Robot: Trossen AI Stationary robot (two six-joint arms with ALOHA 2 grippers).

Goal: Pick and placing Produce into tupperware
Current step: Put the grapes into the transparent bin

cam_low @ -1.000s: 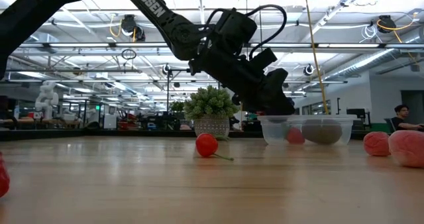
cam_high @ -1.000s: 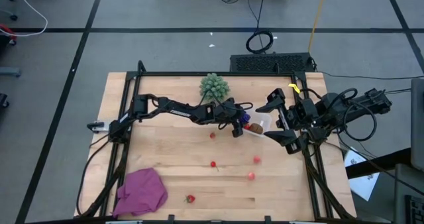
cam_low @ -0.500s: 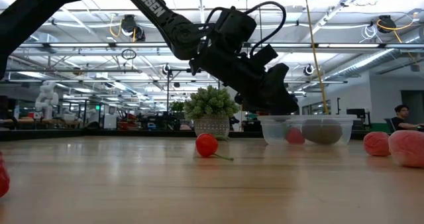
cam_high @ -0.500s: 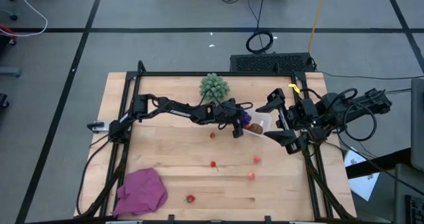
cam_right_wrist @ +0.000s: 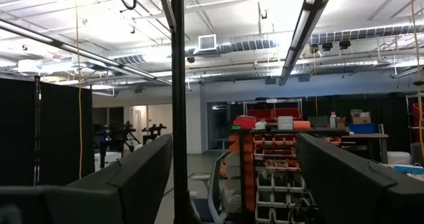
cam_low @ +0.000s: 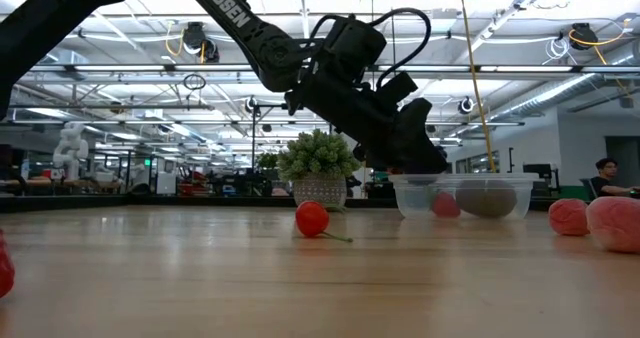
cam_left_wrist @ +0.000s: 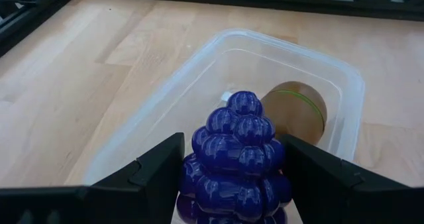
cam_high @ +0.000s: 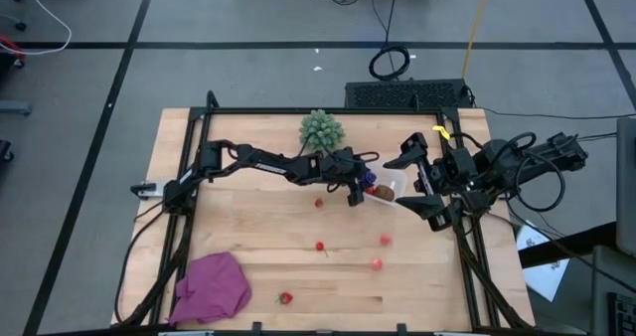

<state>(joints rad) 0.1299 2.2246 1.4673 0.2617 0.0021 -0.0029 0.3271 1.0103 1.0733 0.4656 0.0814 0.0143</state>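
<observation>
My left gripper (cam_high: 361, 186) reaches from the table's left to the clear tupperware (cam_high: 384, 192) and is shut on the dark purple grape cluster (cam_left_wrist: 237, 156). In the left wrist view the tupperware's rim (cam_left_wrist: 199, 57) lies just ahead, with the brown kiwi (cam_left_wrist: 295, 109) resting on its floor. The low view shows the gripper (cam_low: 418, 156) above the tupperware's left end (cam_low: 405, 193), with a red piece (cam_low: 446, 204) inside. Several red berries (cam_high: 319, 203) (cam_high: 320, 246) (cam_high: 385, 240) lie on the table. My right gripper (cam_high: 421, 180) is open and raised at the table's right side. My left gripper pinches the grape cluster between its two fingers (cam_left_wrist: 156, 171), which press on the wide part's two sides (cam_left_wrist: 199, 177). The fingers slant down from the table's left. The cluster is lifted clear, its narrow tip (cam_left_wrist: 244, 102) pointing forward over the tupperware's rim.
A green potted plant (cam_high: 321, 129) stands near the far edge, behind the left arm. A magenta cloth (cam_high: 213, 286) lies at the near left corner. More red berries (cam_high: 378, 263) (cam_high: 285, 298) sit toward the near edge. The right wrist view shows only the room.
</observation>
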